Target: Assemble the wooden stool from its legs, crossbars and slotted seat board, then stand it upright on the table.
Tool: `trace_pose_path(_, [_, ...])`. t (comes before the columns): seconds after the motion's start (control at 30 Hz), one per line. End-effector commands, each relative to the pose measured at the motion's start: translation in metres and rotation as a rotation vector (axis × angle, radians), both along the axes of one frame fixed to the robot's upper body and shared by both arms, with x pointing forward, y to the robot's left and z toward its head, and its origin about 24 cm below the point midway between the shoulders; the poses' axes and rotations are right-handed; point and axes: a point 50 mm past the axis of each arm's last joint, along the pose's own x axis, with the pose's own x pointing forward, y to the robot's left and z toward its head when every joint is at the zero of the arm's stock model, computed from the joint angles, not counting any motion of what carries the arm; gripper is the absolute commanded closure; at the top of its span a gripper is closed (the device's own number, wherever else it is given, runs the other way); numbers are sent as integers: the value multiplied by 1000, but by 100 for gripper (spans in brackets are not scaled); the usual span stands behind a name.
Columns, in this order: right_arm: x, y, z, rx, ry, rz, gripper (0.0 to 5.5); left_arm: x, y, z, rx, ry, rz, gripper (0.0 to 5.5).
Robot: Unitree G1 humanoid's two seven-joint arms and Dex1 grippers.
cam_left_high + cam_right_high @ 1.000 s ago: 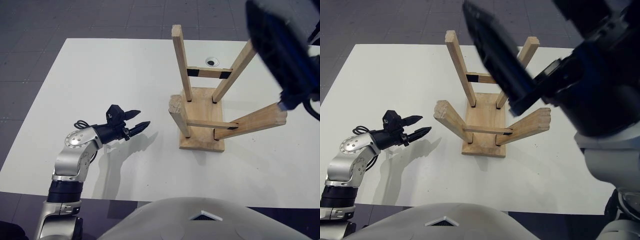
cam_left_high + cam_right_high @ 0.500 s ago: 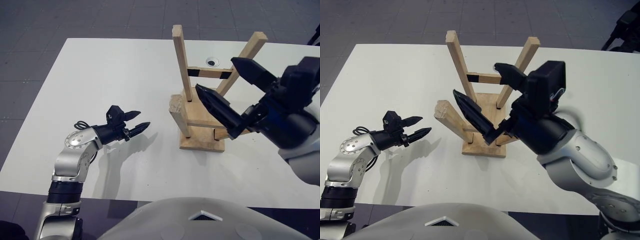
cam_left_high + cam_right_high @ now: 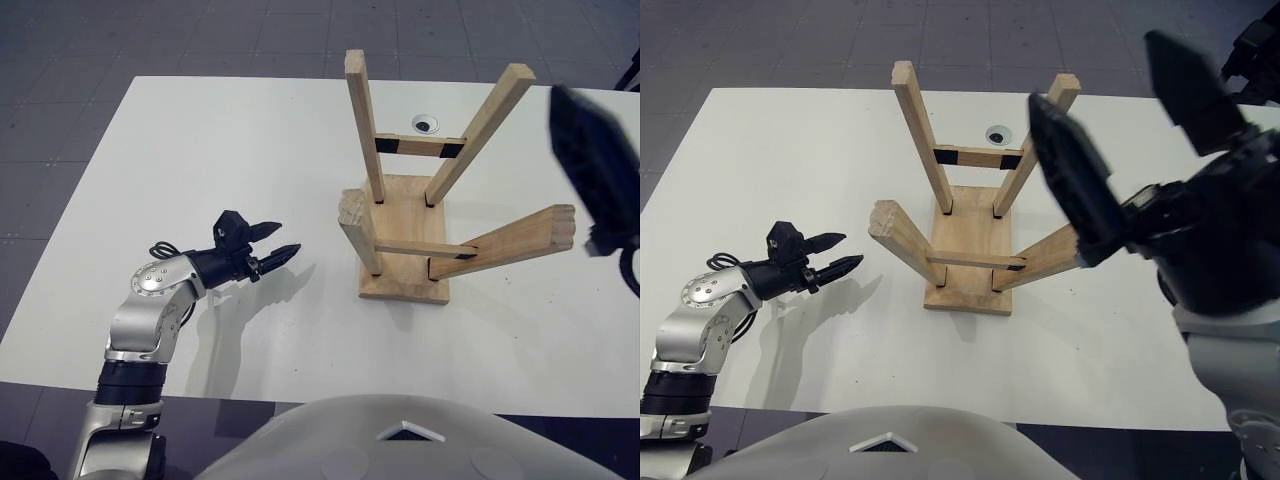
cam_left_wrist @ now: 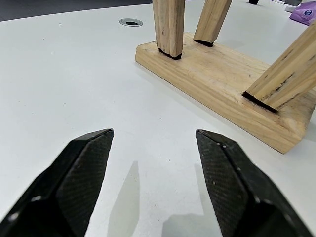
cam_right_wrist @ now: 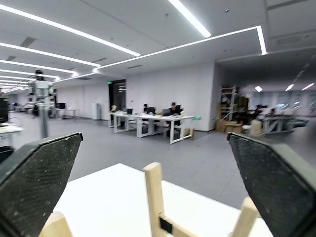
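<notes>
A: How much of the legs (image 4: 169,29) shows from the left wrist?
B: Just their lower ends; the picture's edge cuts the rest off.
A: And from the right eye?
B: The right end effector (image 3: 1096,72) crosses the far right leg (image 3: 1012,188) and hides the outer end of the near right leg (image 3: 1038,262).

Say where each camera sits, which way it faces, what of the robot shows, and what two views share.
Left eye view: head, facing forward and down at the upturned stool on the table; left gripper shows.
Right eye view: same head, same scene; right gripper raised at right.
Left wrist view: low over the table, facing the seat board; open fingers show.
Right wrist view: raised, facing the room beyond the leg tops; open fingers show.
Shared: all show the stool.
</notes>
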Motion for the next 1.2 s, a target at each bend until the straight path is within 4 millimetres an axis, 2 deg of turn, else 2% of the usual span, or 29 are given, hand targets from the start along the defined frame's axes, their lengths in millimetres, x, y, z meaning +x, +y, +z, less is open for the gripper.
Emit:
trace_pose_path(0.03, [1, -3, 6, 5, 8, -35, 4, 2, 2, 3, 21, -8, -7, 240])
trace_pose_path(0.07, [3, -2, -1, 12, 58, -31, 4, 2, 3, 3, 21, -8, -9, 240])
trace_pose_path(0.13, [6, 3, -30, 4, 220, 0, 4, 2, 3, 4, 23, -7, -12, 240])
trace_pose_path(0.23, [8, 16, -81, -18, 458, 47, 4, 0, 5, 5, 26, -2, -16, 240])
trace_pose_path(0.27, [7, 19, -92, -27, 492, 48, 4, 0, 5, 5, 27, 0, -18, 240])
trace_pose_path(0.33, [8, 21, -100, -30, 506, 44, 4, 0, 6, 5, 29, 3, -18, 240])
trace_pose_path(0.47, [10, 18, -100, -20, 468, 15, 4, -1, 6, 4, 29, 6, -16, 240])
trace_pose_path(0.53, [12, 15, -93, -19, 424, -1, 4, -1, 5, 3, 28, 7, -18, 240])
trace_pose_path(0.77, [20, -6, 1, 54, 19, -68, 4, 1, 2, 2, 25, 4, -17, 240])
trace_pose_path(0.83, [21, -15, 18, 72, -33, -100, 4, 1, 0, 1, 24, 3, -20, 240])
trace_pose_path(0.9, [21, -24, 25, 73, -48, -129, 4, 0, -1, 1, 24, 2, -23, 240])
trace_pose_path(1.03, [27, -49, 20, 73, -28, -235, 4, -1, -3, 2, 25, 0, -25, 240])
trace_pose_path(1.13, [51, -88, -5, -102, 25, -472, 4, -6, -9, 4, 41, -19, -57, 240])
trace_pose_path(1.2, [71, -100, -31, -200, 104, -508, 4, -13, -17, 4, 68, -37, -93, 240])
